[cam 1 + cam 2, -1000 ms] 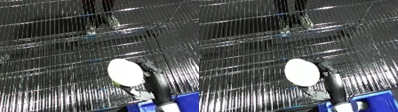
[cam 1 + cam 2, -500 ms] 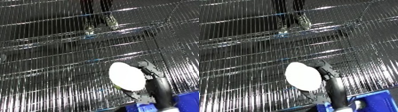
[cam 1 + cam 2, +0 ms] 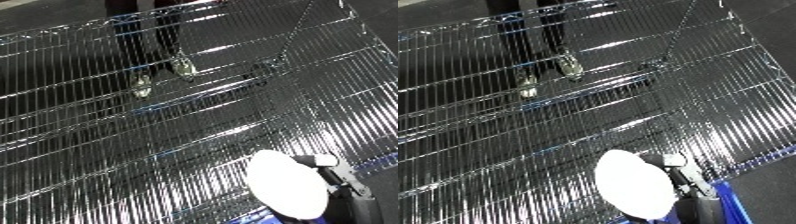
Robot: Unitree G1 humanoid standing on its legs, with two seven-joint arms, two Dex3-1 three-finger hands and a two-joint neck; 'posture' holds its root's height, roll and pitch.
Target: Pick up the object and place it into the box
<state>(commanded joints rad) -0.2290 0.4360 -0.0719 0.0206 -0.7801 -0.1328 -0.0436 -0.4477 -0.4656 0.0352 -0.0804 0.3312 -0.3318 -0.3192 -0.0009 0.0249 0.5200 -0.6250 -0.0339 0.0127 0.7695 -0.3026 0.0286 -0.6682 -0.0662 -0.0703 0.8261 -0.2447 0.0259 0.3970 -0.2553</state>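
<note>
Right hand (image 3: 680, 176) clenched round my white cup, lifted above wire mesh shelf (image 3: 576, 100). Pickup done, I reckon; blue bin (image 3: 728, 204) right beside, drop left.

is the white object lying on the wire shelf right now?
No, the white object is held up in the right hand, above the wire shelf and close to the blue bin.
</note>
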